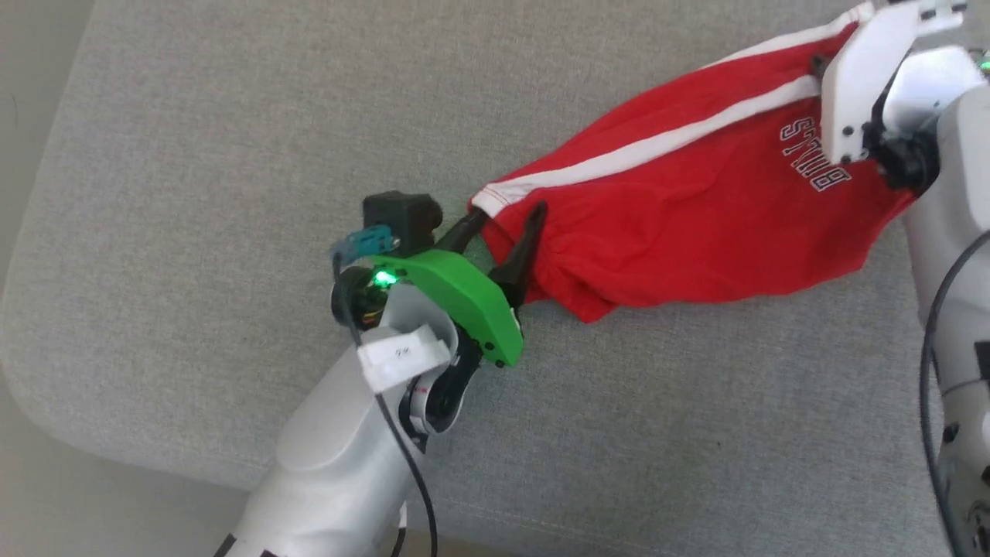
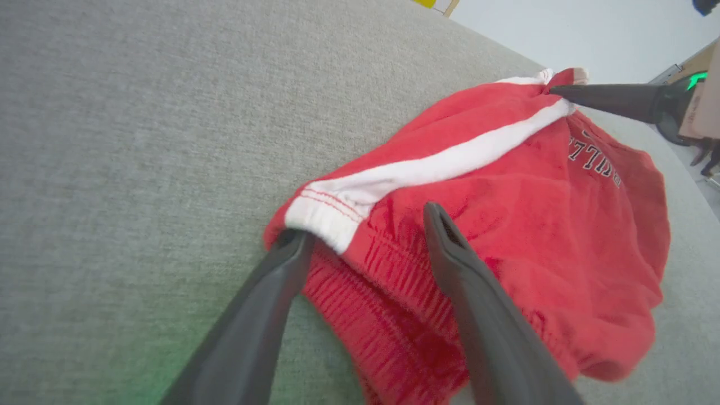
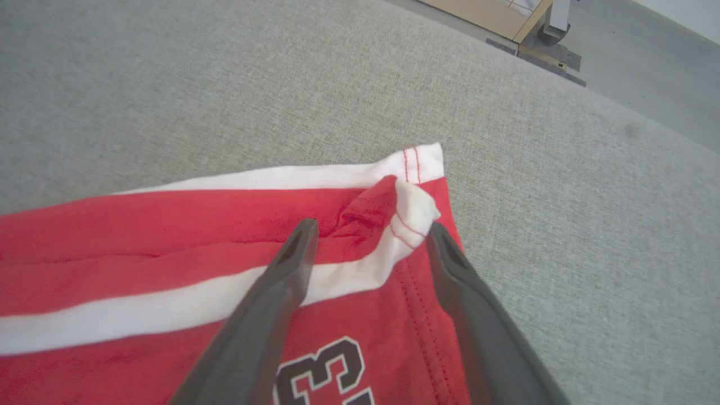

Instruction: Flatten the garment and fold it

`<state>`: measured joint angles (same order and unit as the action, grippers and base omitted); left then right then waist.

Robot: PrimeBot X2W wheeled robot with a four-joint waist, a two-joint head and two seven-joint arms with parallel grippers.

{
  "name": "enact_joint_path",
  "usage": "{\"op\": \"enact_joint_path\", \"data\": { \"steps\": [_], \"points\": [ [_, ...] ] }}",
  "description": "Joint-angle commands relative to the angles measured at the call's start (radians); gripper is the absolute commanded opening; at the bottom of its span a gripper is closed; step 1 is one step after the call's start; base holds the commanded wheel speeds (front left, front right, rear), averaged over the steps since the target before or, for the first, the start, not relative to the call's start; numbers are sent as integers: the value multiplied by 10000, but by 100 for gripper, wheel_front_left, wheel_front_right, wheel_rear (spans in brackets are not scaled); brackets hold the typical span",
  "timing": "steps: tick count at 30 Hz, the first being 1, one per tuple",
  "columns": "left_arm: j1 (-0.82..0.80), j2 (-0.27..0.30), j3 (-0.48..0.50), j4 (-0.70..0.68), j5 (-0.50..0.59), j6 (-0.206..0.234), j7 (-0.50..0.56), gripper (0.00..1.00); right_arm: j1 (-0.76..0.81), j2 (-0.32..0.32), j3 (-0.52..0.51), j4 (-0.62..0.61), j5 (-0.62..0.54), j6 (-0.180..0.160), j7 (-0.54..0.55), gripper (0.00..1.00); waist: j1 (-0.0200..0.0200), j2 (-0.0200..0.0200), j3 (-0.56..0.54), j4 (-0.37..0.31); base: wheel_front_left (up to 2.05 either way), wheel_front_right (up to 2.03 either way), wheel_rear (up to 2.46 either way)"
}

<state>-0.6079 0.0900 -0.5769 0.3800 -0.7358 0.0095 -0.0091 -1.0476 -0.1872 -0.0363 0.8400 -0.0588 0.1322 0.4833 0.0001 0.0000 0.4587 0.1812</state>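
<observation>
The garment (image 1: 696, 209) is bright red with white stripes and dark lettering. It lies stretched out and wrinkled on the grey cushion (image 1: 193, 193). My left gripper (image 2: 365, 225) is open, its two fingers straddling the ribbed waistband corner (image 2: 326, 216) at the garment's left end. My right gripper (image 3: 371, 228) is open too, and a bunched white-trimmed corner (image 3: 413, 211) lies between its fingertips. In the head view the right gripper's white housing (image 1: 858, 85) covers the garment's far right end. One right finger (image 2: 607, 100) touches that end in the left wrist view.
The grey cushion has a rounded edge at the lower left (image 1: 46, 402), with pale floor beyond it. Past the cushion's far edge stand a wooden frame (image 3: 495, 17) and grey floor. A black cable (image 1: 402, 456) runs along my left forearm.
</observation>
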Motion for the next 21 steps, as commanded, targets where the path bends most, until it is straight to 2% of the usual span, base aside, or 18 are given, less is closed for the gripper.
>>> {"op": "enact_joint_path", "data": {
  "steps": [1,7,13,17,21],
  "points": [
    [219,28,26,-43,53,-79,-343,100,347,57,-8,-42,132,-15,-416,100,-1,0,-426,-108,0,0,0],
    [924,215,279,-345,420,-16,-1949,100,1532,308,-71,-628,914,-15,-2447,100,-1,0,-1350,-322,0,0,0],
    [1778,439,989,-981,1091,-32,-2509,100,2891,401,-140,-1426,1612,-15,-4315,100,-1,0,-2137,-528,0,0,0],
    [2416,455,1845,-1807,2123,-428,-2521,100,3488,435,-224,-1845,1976,-15,-5039,100,-1,0,-2425,-629,0,0,0],
    [3079,355,2616,-2416,3238,-846,-2524,100,3772,434,-346,-2063,2294,-15,-5318,100,-1,0,-2542,-691,0,0,0]
  ]
}}
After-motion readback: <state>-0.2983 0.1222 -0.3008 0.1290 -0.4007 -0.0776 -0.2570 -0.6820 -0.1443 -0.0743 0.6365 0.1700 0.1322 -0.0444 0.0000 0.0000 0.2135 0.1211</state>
